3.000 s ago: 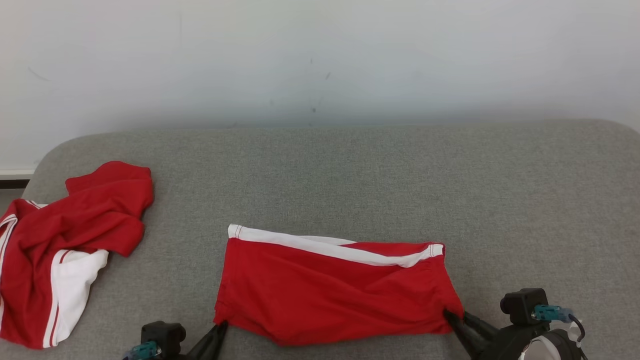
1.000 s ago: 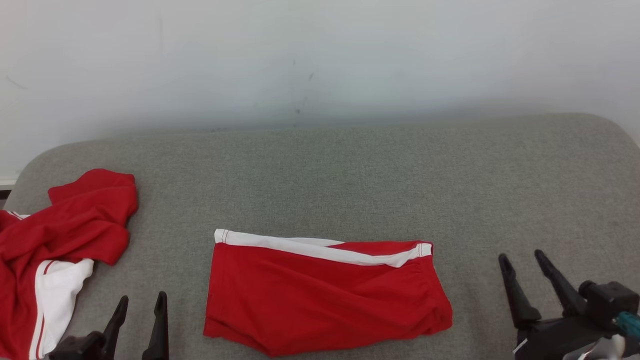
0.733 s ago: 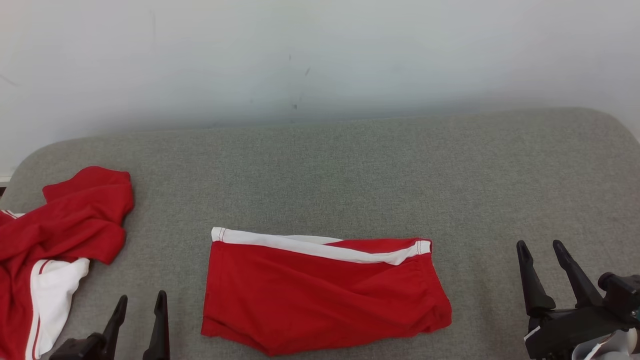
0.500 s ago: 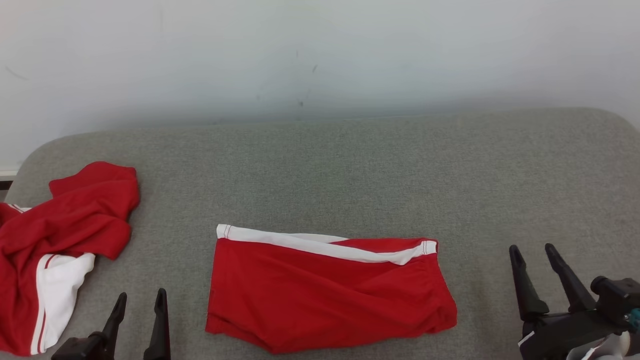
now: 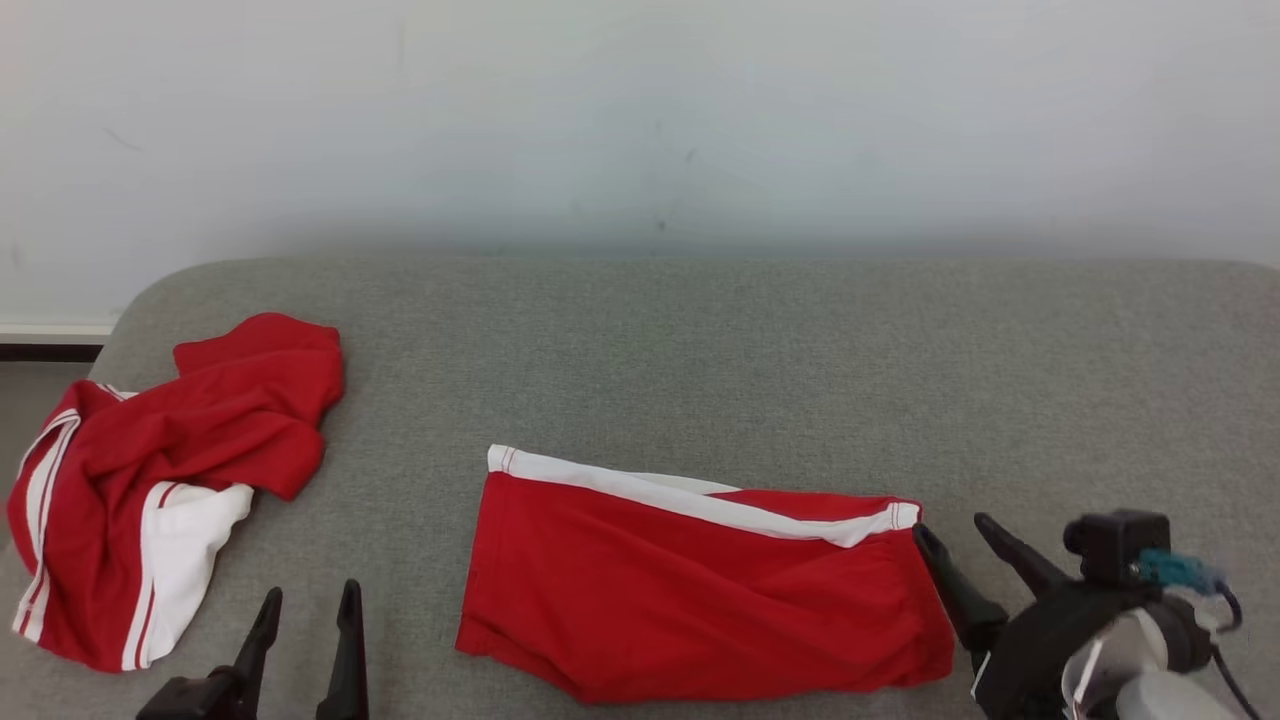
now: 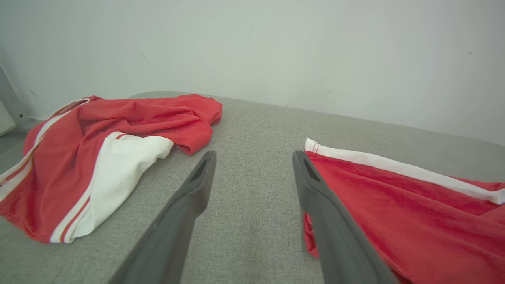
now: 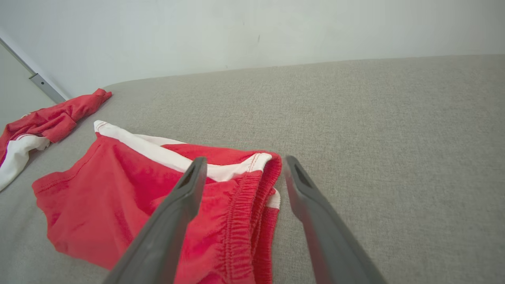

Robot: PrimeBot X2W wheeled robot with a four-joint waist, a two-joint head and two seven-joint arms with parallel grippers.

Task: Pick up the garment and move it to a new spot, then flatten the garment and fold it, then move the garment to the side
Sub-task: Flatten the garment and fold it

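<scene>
The garment, red shorts with a white band along the far edge, lies folded flat on the grey padded surface. My right gripper is open at its right end. In the right wrist view the elastic waistband edge sits between the spread fingers of that gripper. My left gripper is open too, low over bare fabric a short way left of the garment. The left wrist view has the garment just right of that gripper, whose jaws hold nothing.
A second red and white garment lies crumpled at the surface's left end, also in the left wrist view. A pale wall runs behind. The surface rounds off at the far left corner, with floor beyond.
The camera has shifted. My right gripper has come in from the right to the garment's right edge, its fingers now astride the waistband. The left gripper has opened, risen and moved a little; both garments have stayed put.
</scene>
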